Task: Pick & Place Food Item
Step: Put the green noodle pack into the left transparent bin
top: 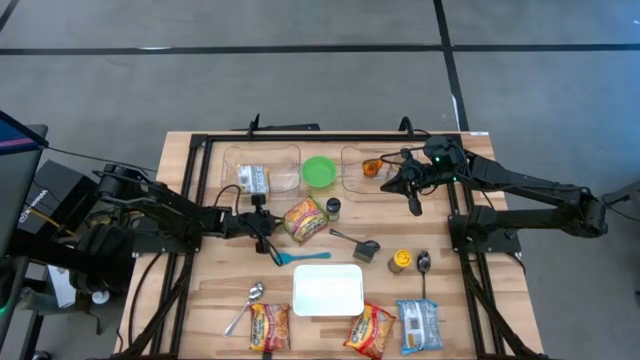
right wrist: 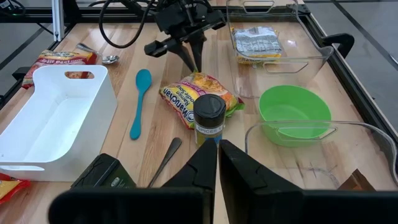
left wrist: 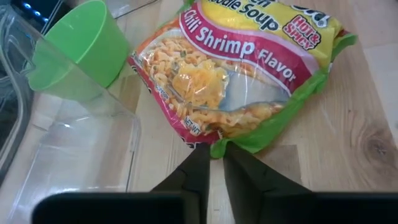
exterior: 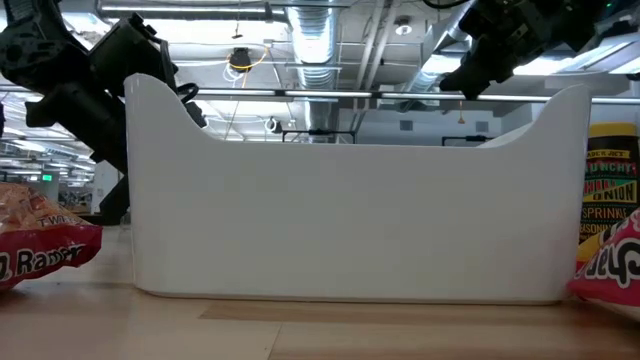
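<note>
The left gripper is pinched on the green edge of the chili shrimp noodle packet, its two fingers nearly touching around the wrapper's seam. The packet lies flat on the wooden table, just beside the green bowl and touching the dark-lidded spice jar. Its print reads "Chili Shrimp Flavor", part of "Noodle Soup", and a badge saying "Hot & Spicy".

Beyond the green bowl from the packet, the right gripper hangs above the table with its fingers pressed together, holding nothing.

The white bin sits well apart from the green bowl, on the packet's far side. In the low view a red packet beside the bin shows "Ramen" lettering, and a yellow canister reads "Crunchy Onion".
</note>
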Action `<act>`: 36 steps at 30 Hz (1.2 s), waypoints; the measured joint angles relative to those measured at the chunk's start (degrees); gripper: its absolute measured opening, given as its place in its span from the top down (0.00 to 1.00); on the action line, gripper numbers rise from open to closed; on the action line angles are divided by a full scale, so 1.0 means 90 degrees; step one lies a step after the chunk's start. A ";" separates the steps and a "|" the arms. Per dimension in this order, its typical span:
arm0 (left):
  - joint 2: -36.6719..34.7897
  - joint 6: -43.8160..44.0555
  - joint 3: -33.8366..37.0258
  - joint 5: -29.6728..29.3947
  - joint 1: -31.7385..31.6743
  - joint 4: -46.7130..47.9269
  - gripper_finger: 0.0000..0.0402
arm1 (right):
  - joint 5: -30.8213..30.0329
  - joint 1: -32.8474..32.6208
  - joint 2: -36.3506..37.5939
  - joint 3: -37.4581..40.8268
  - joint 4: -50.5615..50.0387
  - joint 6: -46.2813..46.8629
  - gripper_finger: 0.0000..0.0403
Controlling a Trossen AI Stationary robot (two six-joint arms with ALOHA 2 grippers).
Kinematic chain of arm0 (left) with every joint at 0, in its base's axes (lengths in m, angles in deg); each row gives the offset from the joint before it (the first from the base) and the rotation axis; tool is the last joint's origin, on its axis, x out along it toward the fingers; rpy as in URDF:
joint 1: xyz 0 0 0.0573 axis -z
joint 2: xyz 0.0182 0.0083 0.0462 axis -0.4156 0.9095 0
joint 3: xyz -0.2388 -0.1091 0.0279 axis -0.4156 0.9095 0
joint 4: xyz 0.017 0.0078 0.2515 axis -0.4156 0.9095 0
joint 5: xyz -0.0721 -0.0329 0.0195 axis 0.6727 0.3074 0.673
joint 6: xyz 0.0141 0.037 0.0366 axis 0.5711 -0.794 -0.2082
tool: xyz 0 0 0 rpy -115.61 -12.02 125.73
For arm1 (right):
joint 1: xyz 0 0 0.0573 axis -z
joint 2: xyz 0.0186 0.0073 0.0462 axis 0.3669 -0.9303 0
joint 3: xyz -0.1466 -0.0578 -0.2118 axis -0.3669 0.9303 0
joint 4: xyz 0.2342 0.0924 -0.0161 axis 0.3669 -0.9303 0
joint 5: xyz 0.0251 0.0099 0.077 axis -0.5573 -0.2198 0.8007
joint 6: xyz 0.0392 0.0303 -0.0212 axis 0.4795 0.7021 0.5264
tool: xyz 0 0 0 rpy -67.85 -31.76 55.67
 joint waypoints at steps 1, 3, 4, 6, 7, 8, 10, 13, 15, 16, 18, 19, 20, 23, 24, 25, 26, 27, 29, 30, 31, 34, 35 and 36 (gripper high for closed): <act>0.0000 -0.0002 0.0000 0.0000 0.0000 0.0000 0.94 | 0.0000 -0.0001 0.0000 0.0000 0.0000 0.0000 0.97; 0.0000 0.0009 0.0000 0.0000 0.0000 0.0000 0.97 | 0.0000 -0.0001 0.0000 0.0000 0.0000 0.0000 0.97; 0.0000 0.0012 0.0000 0.0000 0.0000 0.0000 0.98 | 0.0000 0.0001 0.0000 0.0000 0.0000 0.0000 0.97; 0.0000 0.0012 0.0000 0.0000 0.0000 0.0000 0.99 | 0.0000 -0.0001 0.0000 0.0000 0.0000 0.0000 0.97; 0.0000 0.0012 0.0000 0.0000 0.0000 0.0002 0.99 | 0.0000 0.0000 0.0000 0.0000 0.0000 0.0000 0.97; 0.0000 0.0012 0.0000 0.0000 0.0000 0.0000 1.00 | 0.0000 0.0002 0.0000 0.0000 0.0000 0.0000 0.97; 0.0000 0.0015 0.0000 -0.0002 0.0012 -0.0003 1.00 | 0.0000 -0.0001 0.0000 0.0000 -0.0002 0.0000 0.97; 0.0000 0.0014 0.0000 -0.0005 0.0053 -0.0127 1.00 | 0.0000 0.0001 0.0000 0.0000 -0.0001 0.0000 0.97; 0.0000 0.0015 0.0000 -0.0005 0.0081 -0.0242 1.00 | 0.0000 0.0002 0.0000 0.0000 0.0000 0.0000 0.97; 0.0000 0.0014 0.0000 -0.0005 0.0085 -0.0287 1.00 | 0.0000 -0.0001 0.0000 0.0000 0.0000 0.0000 0.97; 0.0000 0.0012 0.0000 -0.0007 0.0085 -0.0400 1.00 | 0.0000 0.0001 0.0000 0.0000 0.0000 0.0000 0.97; 0.0000 0.0013 0.0000 -0.0036 0.0085 -0.0445 1.00 | 0.0000 0.0000 0.0000 -0.0001 -0.0002 0.0000 0.97; 0.0000 0.0013 0.0000 -0.0071 0.0085 -0.0487 1.00 | 0.0000 0.0000 0.0000 0.0000 -0.0002 0.0000 0.97; 0.0000 0.0012 0.0000 -0.0169 0.0085 -0.0609 1.00 | 0.0000 0.0001 0.0000 0.0000 -0.0002 0.0000 0.97; 0.0000 0.0013 0.0000 -0.0186 0.0085 -0.0657 1.00 | 0.0000 0.0000 0.0000 0.0000 -0.0002 0.0000 0.97; 0.0000 0.0012 0.0000 -0.0215 0.0085 -0.0707 1.00 | 0.0000 0.0000 0.0000 0.0000 -0.0002 0.0000 0.97; 0.0000 0.0012 0.0000 -0.0223 0.0085 -0.0754 1.00 | 0.0000 0.0001 0.0000 0.0000 -0.0002 0.0000 0.97; 0.0000 0.0012 0.0000 -0.0223 0.0085 -0.0802 1.00 | 0.0000 -0.0001 0.0000 0.0000 -0.0002 -0.0001 0.97; 0.0000 0.0013 0.0000 -0.0226 0.0092 -0.0897 1.00 | 0.0000 0.0000 0.0000 0.0000 -0.0002 0.0000 0.97; 0.0000 0.0013 0.0000 -0.0228 0.0107 -0.0949 1.00 | 0.0000 -0.0001 0.0000 0.0000 -0.0002 0.0000 0.97; 0.0000 0.0007 0.0000 -0.0229 0.0129 -0.1004 1.00 | 0.0000 0.0000 0.0000 0.0000 -0.0002 0.0000 0.97; -0.0001 -0.0004 0.0000 -0.0241 0.0216 -0.1211 1.00 | 0.0000 -0.0001 0.0000 0.0000 -0.0001 -0.0002 0.97; -0.0002 -0.0005 0.0000 -0.0267 0.0242 -0.1281 1.00 | 0.0000 -0.0001 0.0000 0.0000 -0.0002 -0.0002 0.97; -0.0027 -0.0005 0.0000 -0.0281 0.0269 -0.1317 1.00 | 0.0000 0.0002 0.0000 0.0000 0.0000 -0.0002 0.97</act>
